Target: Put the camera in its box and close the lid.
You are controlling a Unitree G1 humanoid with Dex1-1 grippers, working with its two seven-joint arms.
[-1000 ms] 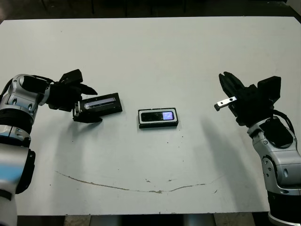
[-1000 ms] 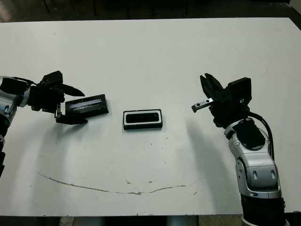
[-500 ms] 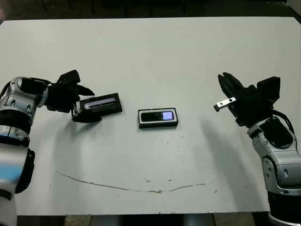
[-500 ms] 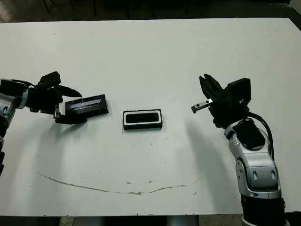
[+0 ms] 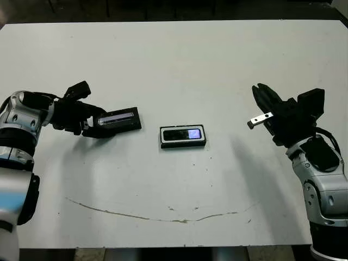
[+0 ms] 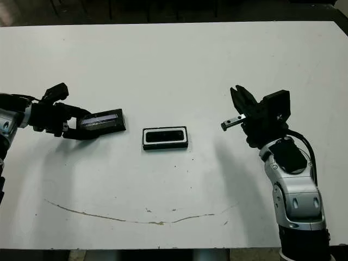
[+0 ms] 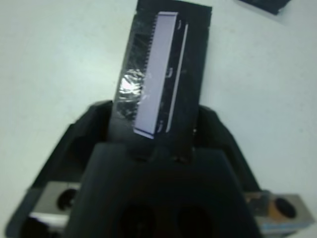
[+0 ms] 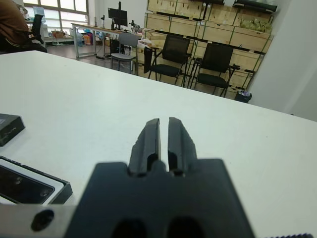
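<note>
Box [image 5: 183, 136]: shallow black-walled tray, white lining showing as a thin rim, resting flat near the middle of the surface [image 5: 174, 60]. Serves as the reference for all entries below.

Camera [image 5: 184, 133]: slim black bar lying inside the box, lengthwise along it, bluish-white patch facing up. The first half of the task appears done; only the closing looks outstanding.

Lid [image 5: 117, 118]: flat black panel with a pale silvery stripe, to the left of the box and apart from it. Its far end seems to rest on or just above the surface; contact is hard to confirm.

Left hand [image 5: 91, 120]: at the lid's outer end, the end away from the box. The wrist view shows the lid running between the two fingers, which are closed on its near end. This grip is presumably for carrying the lid across to the box. Fingertips are visible at the panel's two long sides.

Right hand [image 6: 237, 103]: raised to the right of the box, well apart, holding nothing. Its fingers [image 8: 150, 139] stand nearly together, a thin slit between them. Probably parked clear of the work.

Beyond the surface: chairs, boxes, and a person cut off at the frame edge.
</note>
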